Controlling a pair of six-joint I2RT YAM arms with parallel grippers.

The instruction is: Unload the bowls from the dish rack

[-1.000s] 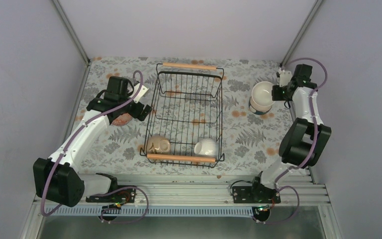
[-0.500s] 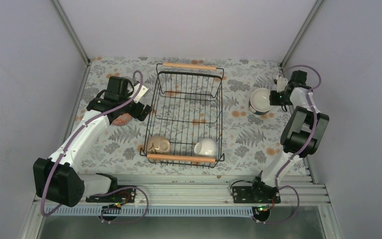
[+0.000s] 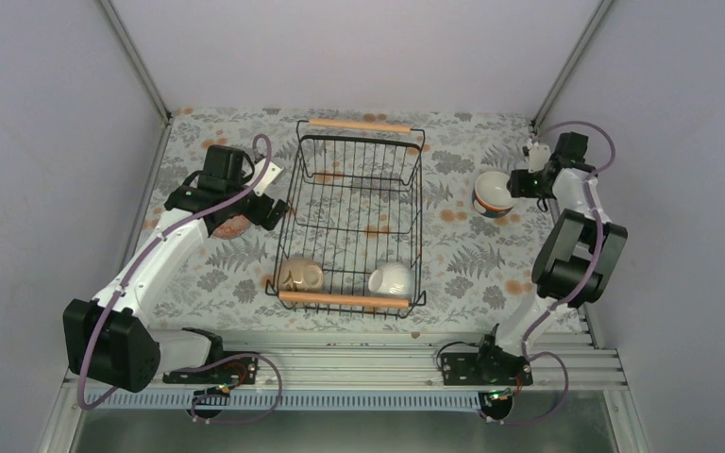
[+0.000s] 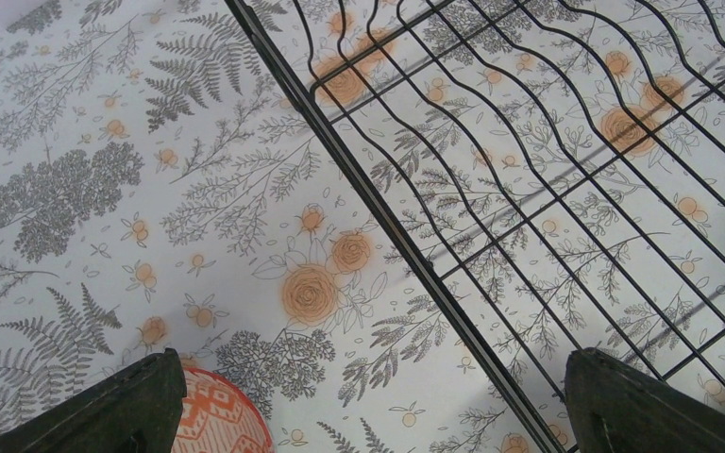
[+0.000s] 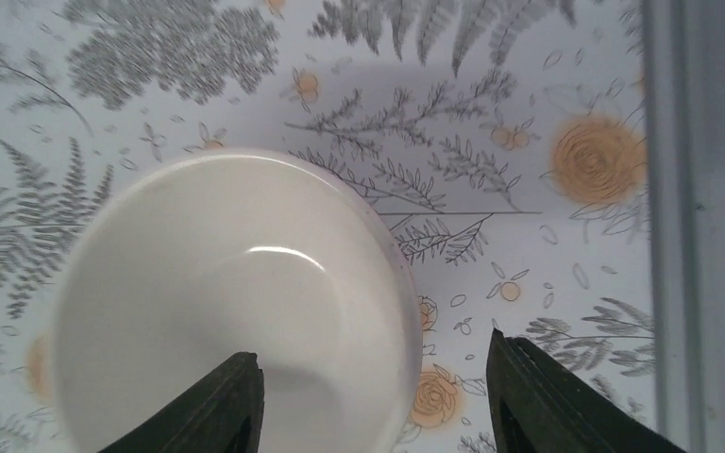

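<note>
hovering over the far right of the floral surface (image 3: 458,255), the right tool (image 5: 373,354) has its jaws parted and grips nothing. a white-lined bowl (image 5: 227,274) sits upright directly beneath it, outside the dish rack (image 3: 359,212). one finger (image 5: 222,411) hangs over the bowl's inside and the other finger (image 5: 552,401) hangs outside the rim, so the rim passes between them with a gap on either side. from above, a darker patterned band shows under this bowl's rim; whether that is its own wall or a second bowl under it cannot be told.

the left tool (image 4: 373,363) is spread wide with nothing between its fingers, only bare cloth and wire below. an orange bowl (image 4: 217,415) lies on the surface just beside its left fingertip, partly hidden by it. the rack's black side rail runs diagonally under the tool toward its right fingertip, which hangs over the rack's floor.

well away from both tools, at the rack's near end, a beige bowl (image 3: 300,276) and a white bowl (image 3: 392,279) rest inside the rack against the near wooden handle (image 3: 343,299), the beige one on the left tool's side and the white one on the right tool's side.
</note>
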